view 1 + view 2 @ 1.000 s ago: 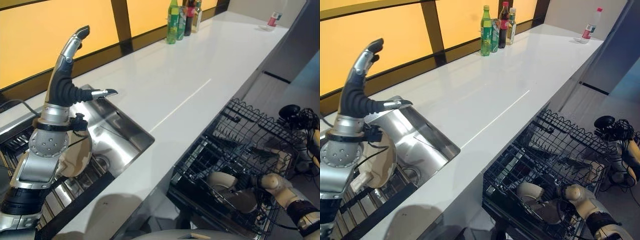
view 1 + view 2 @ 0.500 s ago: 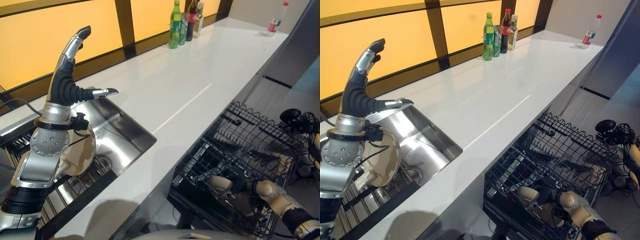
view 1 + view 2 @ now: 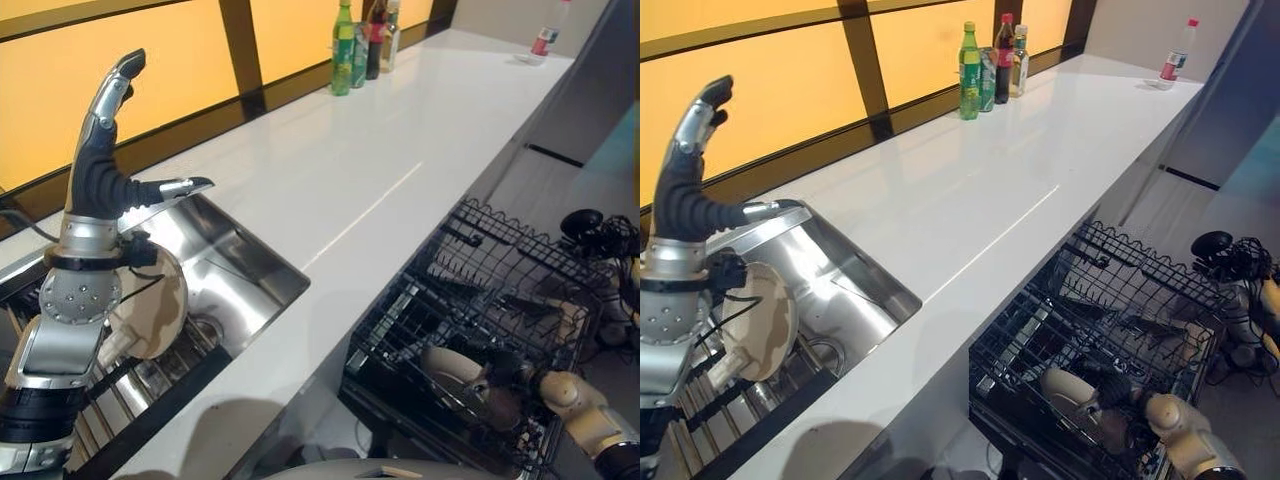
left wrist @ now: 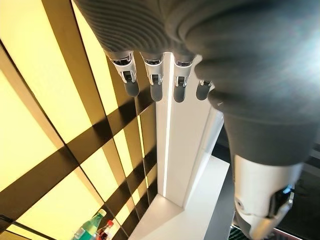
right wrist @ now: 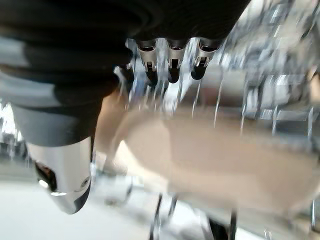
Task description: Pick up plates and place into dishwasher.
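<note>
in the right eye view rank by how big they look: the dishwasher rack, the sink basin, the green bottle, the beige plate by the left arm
1. dishwasher rack
2. sink basin, somewhat smaller than the rack
3. beige plate
4. green bottle, though it stands far back on the counter, so distance shrinks it

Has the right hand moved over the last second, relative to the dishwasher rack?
Yes. The right hand has drawn back toward the near corner of the dishwasher rack, leaving the beige plate standing in the rack.

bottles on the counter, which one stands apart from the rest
The clear bottle with the red cap and label, alone at the far right end of the white counter. The green bottle and its neighbours cluster by the window.
</note>
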